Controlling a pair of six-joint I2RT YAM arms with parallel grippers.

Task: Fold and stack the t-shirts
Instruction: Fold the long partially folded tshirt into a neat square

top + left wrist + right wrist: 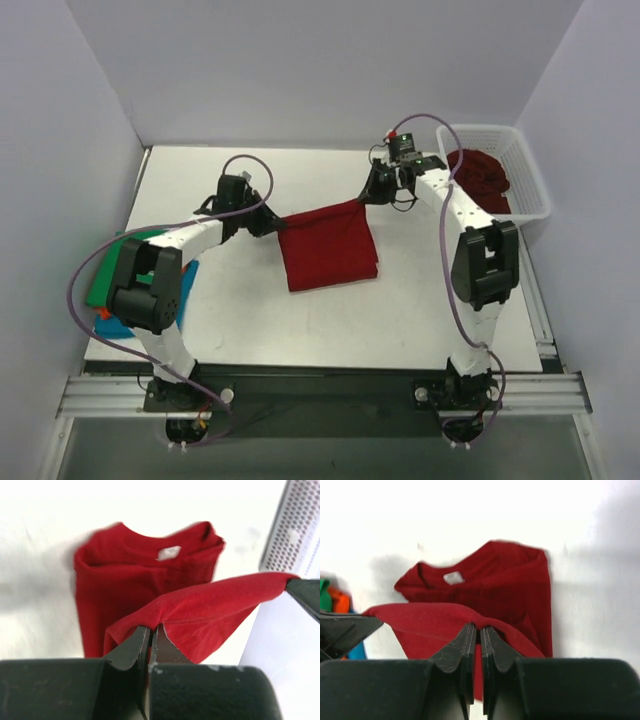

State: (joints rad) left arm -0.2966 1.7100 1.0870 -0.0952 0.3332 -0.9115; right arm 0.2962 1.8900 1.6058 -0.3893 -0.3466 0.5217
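A dark red t-shirt [328,250] lies partly folded in the middle of the white table [420,300]. My left gripper [272,222] is shut on its far left corner and my right gripper [368,195] on its far right corner. The hem is stretched between them, raised off the table. The left wrist view shows the left gripper [152,627] pinching the red hem [215,605], with the shirt's white neck label [168,552] beyond. The right wrist view shows the right gripper [480,627] pinching the same hem [420,617].
A white mesh basket [530,170] at the far right holds more dark red shirts [482,175]. A stack of green [120,262], orange [103,312] and blue [115,326] shirts lies at the table's left edge, under the left arm.
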